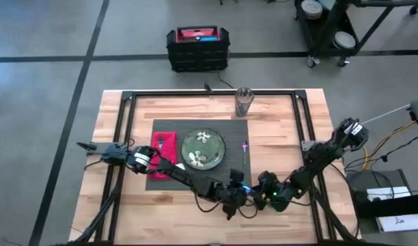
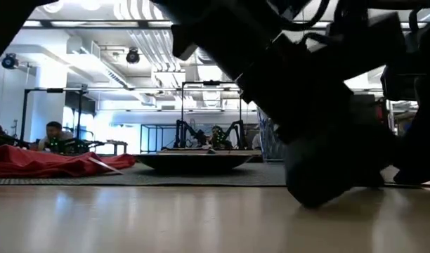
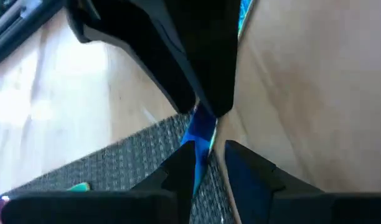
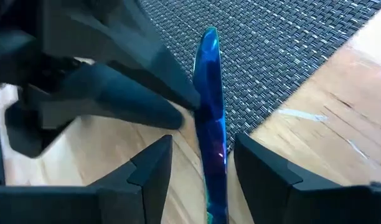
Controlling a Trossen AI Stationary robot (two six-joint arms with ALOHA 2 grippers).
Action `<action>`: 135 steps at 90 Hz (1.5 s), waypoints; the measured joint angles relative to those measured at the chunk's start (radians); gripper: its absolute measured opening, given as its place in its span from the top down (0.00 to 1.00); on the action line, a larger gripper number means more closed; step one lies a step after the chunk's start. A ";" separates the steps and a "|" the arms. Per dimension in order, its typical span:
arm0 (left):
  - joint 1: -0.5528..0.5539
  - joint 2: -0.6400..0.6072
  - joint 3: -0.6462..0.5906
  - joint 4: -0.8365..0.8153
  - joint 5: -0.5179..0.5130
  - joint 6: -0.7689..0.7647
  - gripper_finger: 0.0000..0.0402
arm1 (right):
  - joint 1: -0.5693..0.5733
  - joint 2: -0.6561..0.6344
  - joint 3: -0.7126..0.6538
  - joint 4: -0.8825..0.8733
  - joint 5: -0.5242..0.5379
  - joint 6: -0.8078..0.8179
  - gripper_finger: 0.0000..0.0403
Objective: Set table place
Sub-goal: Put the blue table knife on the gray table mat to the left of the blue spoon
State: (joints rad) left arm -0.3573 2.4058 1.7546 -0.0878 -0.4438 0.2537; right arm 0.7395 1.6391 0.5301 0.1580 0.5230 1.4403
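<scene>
I have both arms low over the table [image 1: 277, 123], meeting near its front edge, just off the front right corner of the placemat [image 1: 169, 128]. The left gripper [image 1: 231, 198] and the right gripper [image 1: 258, 194] face each other there, tips almost touching.

In the right wrist view, a thin blue utensil [image 4: 210, 118] runs up between my right gripper's [image 4: 203, 163] two fingers, which stand apart on either side of it; I cannot tell whether either pad touches the blade. The left gripper's [image 4: 189, 102] dark fingers come in from the side and meet the utensil about halfway along it, so the left claw looks clamped on it.

The left wrist view shows the same meeting from the other side: the blue utensil [image 3: 200, 134] sits between the left gripper's [image 3: 210, 158] close-set fingers, with the other arm's finger over its far end. Its tip lies over the woven edge of the placemat [image 3: 116, 168], while the rest hangs over bare wood.

On the placemat, the red napkin [image 1: 164, 146] lies along the left side, the green plate [image 1: 203, 149] sits in the middle, and a purple utensil [image 1: 244, 152] rests just right of the plate. The clear glass [image 1: 243, 102] stands at the mat's back right corner.
</scene>
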 joint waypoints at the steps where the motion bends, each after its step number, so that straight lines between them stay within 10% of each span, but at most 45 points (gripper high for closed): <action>1: 0.001 0.001 0.000 0.003 0.000 0.002 0.81 | 0.000 0.002 0.000 0.003 0.001 0.000 0.60; 135: 0.033 0.036 -0.005 0.094 0.034 0.027 0.81 | -0.003 0.032 0.020 0.089 0.011 -0.001 0.76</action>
State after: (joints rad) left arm -0.3244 2.4420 1.7493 0.0064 -0.4096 0.2802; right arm 0.7368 1.6714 0.5505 0.2470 0.5344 1.4389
